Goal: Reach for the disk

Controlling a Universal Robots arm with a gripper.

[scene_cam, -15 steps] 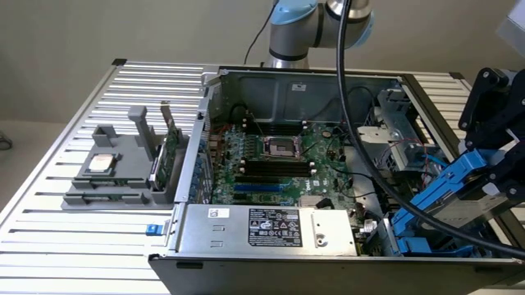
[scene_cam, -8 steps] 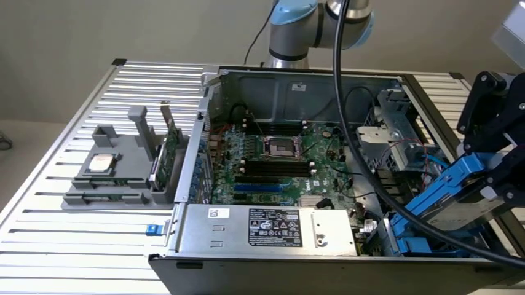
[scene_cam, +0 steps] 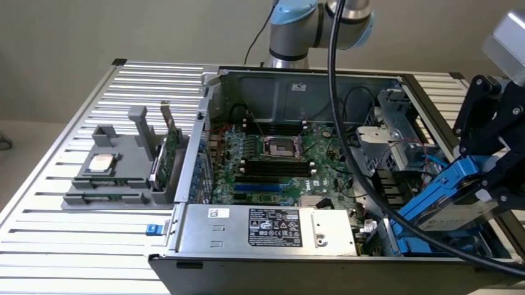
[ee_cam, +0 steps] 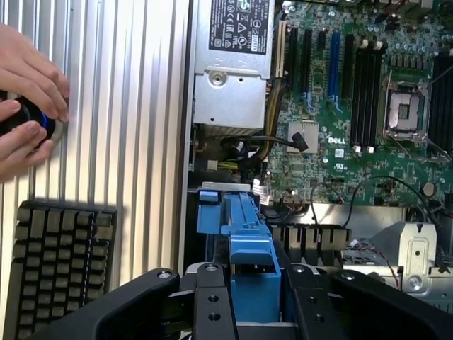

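Note:
The disk (scene_cam: 449, 208), silver-grey with blue carrier rails, hangs tilted over the drive bay at the exterior view's right end of the open computer case. My gripper (scene_cam: 477, 187) comes in from above on that side, and its black fingers are at the disk's upper end. In the wrist view the blue carrier (ee_cam: 248, 241) runs straight between the two black fingers (ee_cam: 212, 301), and the gripper (ee_cam: 252, 301) is opening. The disk's label side is visible.
The open case holds a green motherboard (scene_cam: 279, 166) and a silver power supply box (scene_cam: 271, 227). A grey tray (scene_cam: 115, 196) with a CPU chip (scene_cam: 100, 163) stands at the exterior view's left. A person's hand (ee_cam: 25, 106) and a keyboard (ee_cam: 60, 262) rest on the slatted table.

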